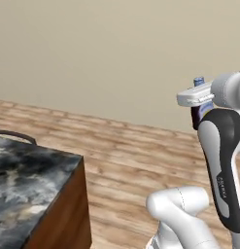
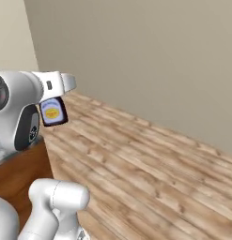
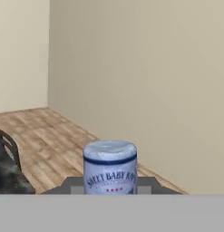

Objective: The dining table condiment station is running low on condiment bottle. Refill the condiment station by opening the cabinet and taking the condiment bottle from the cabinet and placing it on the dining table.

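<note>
Off to the arm's left, low and well apart, lies the dining table [image 1: 29,175], while the gripper [image 2: 54,101], high over the wood floor [image 2: 150,168], is clamped around the upright condiment bottle [image 2: 53,112].

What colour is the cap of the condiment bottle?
Blue. The cap of the condiment bottle shows best in the left base view.

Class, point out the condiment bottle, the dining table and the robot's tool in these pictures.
condiment bottle [image 2: 53,112]: right base view, on its pale label.
dining table [image 1: 24,180]: left base view, on the bare marbled top.
tool [image 1: 201,99]: left base view, between its fingertips, shut on the condiment bottle.
</note>
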Controlling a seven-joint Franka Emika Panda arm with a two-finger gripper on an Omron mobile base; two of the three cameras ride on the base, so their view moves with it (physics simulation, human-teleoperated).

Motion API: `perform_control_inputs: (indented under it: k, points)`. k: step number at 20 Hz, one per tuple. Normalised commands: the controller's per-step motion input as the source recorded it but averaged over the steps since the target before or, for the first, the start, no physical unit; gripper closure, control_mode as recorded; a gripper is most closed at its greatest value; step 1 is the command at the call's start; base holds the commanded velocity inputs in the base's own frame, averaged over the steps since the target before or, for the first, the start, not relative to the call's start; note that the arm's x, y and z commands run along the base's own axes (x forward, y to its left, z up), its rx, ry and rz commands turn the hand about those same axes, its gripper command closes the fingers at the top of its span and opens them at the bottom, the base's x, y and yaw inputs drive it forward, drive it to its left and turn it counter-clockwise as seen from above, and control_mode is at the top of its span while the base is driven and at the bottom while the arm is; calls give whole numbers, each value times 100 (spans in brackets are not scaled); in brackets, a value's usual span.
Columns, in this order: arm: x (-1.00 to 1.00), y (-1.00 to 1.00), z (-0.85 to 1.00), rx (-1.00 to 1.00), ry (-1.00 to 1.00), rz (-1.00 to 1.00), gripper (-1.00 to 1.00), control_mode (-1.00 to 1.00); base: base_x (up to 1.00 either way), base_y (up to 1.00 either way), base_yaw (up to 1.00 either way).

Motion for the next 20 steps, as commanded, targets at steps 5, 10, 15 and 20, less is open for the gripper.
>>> perform_control_inputs:
  k: [5, 10, 15, 20]
  points:
    - [0, 0, 0, 0, 0, 0, 100, 100, 100, -27, 57]
    - [0, 0, 0, 0, 0, 0, 100, 100, 100, -27, 60]
    - [0, 0, 0, 0, 0, 0, 100, 100, 100, -33, 61]
    - [0, 0, 0, 0, 0, 0, 100, 100, 100, -38, 61]
